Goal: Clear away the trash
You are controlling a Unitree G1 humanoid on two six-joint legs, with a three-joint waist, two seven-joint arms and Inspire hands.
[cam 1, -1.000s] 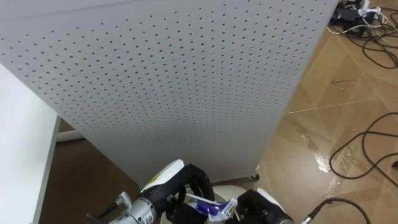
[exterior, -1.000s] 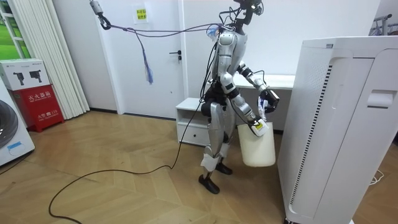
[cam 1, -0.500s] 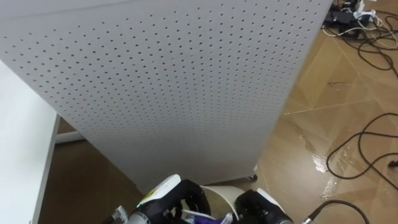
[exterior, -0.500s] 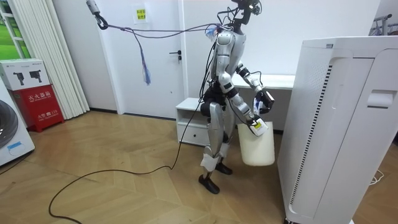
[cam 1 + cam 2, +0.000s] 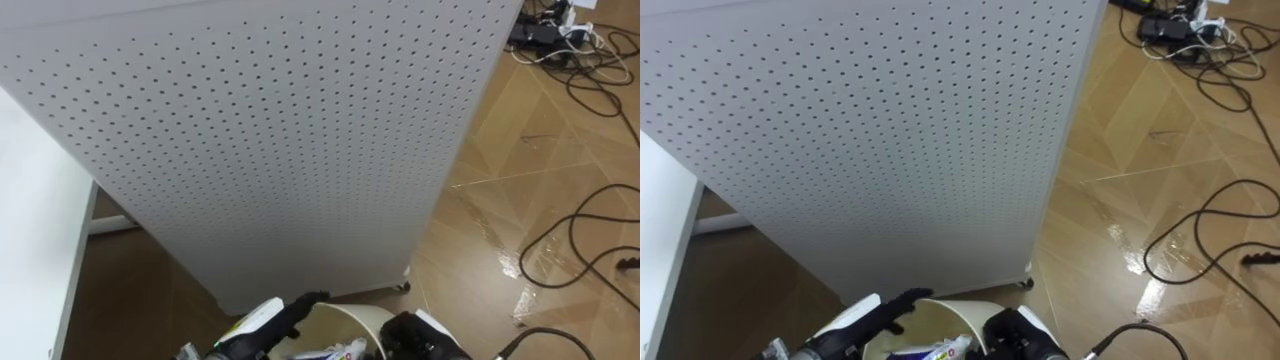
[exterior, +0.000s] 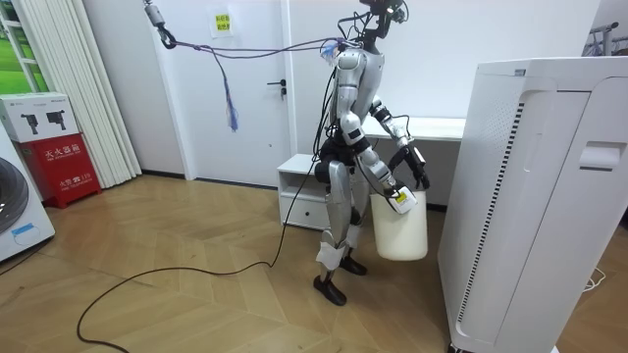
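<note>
You have the robot standing on the wooden floor (image 5: 470, 230), close in front of a tall white cabinet (image 5: 270, 140) with a perforated side. A white bench (image 5: 30, 240) is at its left. The right robot hand (image 5: 425, 335) is closed on the rim of a white bin (image 6: 399, 230). The bin hangs from this hand in the air, just beside the foot of the cabinet. The left robot hand (image 5: 875, 322) is at the mouth of the bin. Its dark fingers (image 5: 906, 299) are stretched out nearly straight over the rim, and they pinch nothing. The garbage, a coloured wrapper (image 5: 937, 350), lies inside the bin, between the two robot hands. In the room view you can see the left robot hand a little higher than the rim of the bin. Black cables (image 5: 571, 230) lie on the floor at the robot's right.
</note>
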